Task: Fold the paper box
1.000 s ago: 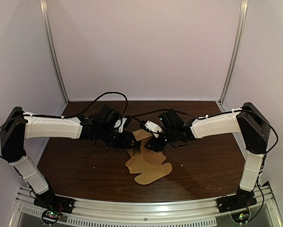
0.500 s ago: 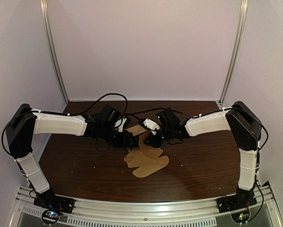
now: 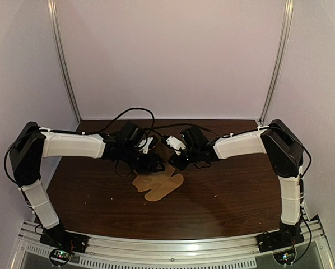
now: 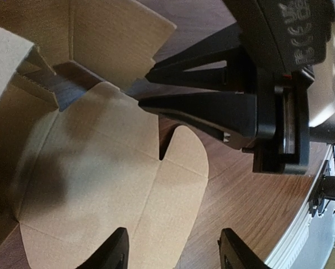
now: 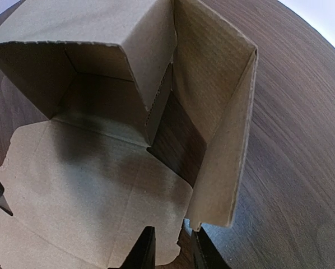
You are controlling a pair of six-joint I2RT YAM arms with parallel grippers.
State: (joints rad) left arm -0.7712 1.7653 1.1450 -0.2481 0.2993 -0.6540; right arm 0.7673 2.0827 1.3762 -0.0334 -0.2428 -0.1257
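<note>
The brown paper box point(image 3: 156, 186) lies partly unfolded on the dark table, its flat panels spread toward the front. Some of its walls stand up in the right wrist view point(image 5: 89, 185). My right gripper point(image 3: 177, 161) is at the box's far right side. Its fingers point(image 5: 172, 252) stand close together on the lower corner of an upright side flap point(image 5: 218, 140). My left gripper point(image 3: 154, 164) hovers over the flat panel point(image 4: 100, 168), fingers wide apart point(image 4: 176, 255) and holding nothing. The right gripper point(image 4: 144, 88) faces it, close by.
The wooden table point(image 3: 240, 190) extends to the left, right and front of the box. Cables point(image 3: 131, 115) loop behind the arms near the back wall. A metal rail point(image 3: 173, 249) runs along the near edge.
The right gripper has moved back and to the left, and the box has slid with it, away from the front edge. The two wrists are now closer together.
</note>
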